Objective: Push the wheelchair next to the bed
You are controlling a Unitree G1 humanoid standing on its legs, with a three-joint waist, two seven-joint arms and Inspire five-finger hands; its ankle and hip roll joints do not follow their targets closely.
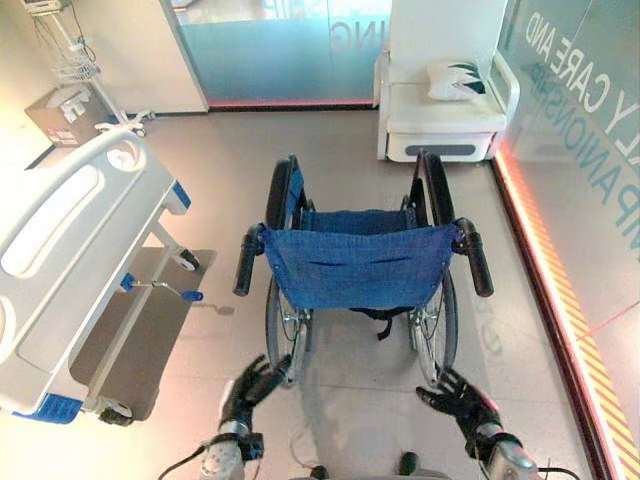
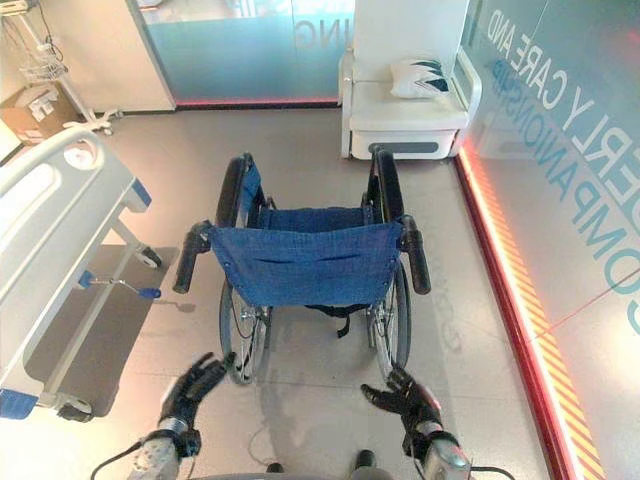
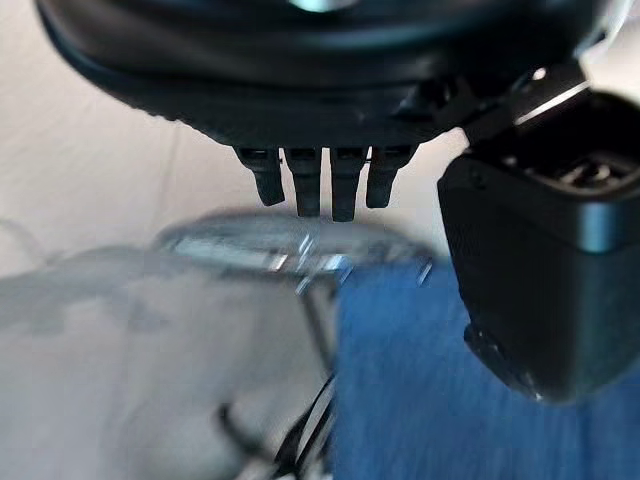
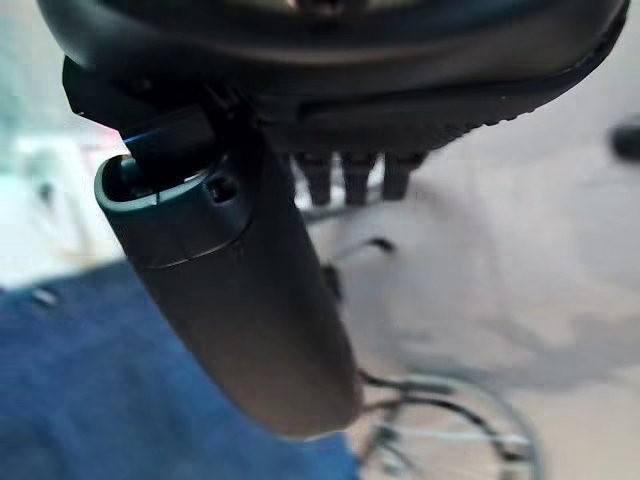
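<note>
Stood in the middle of the grey floor (image 1: 330, 140): a wheelchair (image 1: 360, 262) with a blue fabric backrest (image 1: 358, 268) turned toward the camera, its seat facing away toward a white armchair (image 1: 440, 105) against the far wall. Carried a white cushion with dark markings (image 1: 455, 78) on that armchair's seat. Projected from either side of the backrest: two black push handles, the left handle (image 1: 247, 262) and the right handle (image 1: 476, 257), both untouched. Showed spoked wheels (image 1: 285, 330) below the backrest.

Lay to the left of the wheelchair, well apart from it: a white hospital bed (image 1: 70, 250) with blue corner bumpers and a blue-tipped crank (image 1: 165, 290) sticking out from its underside toward the wheelchair. Stood beyond the head of the bed, by the far wall: a cardboard box (image 1: 62, 112) and a white wire stand (image 1: 75, 60).

Hovered low in the head views, behind the wheelchair and short of its handles: the left robot hand (image 1: 250, 388) with fingers spread and relaxed, holding nothing, near the left wheel. Hung likewise behind the right wheel: the right robot hand (image 1: 458, 398), fingers splayed, empty. Showed straight fingers (image 3: 320, 180) over the blue fabric and wheel rim in the left wrist view, and the same loose, unclenched fingers (image 4: 355, 172) in the right wrist view.

Ran along the right side of the room: a glass wall with large lettering (image 1: 590, 110) above an orange-lit floor strip (image 1: 545, 270).
</note>
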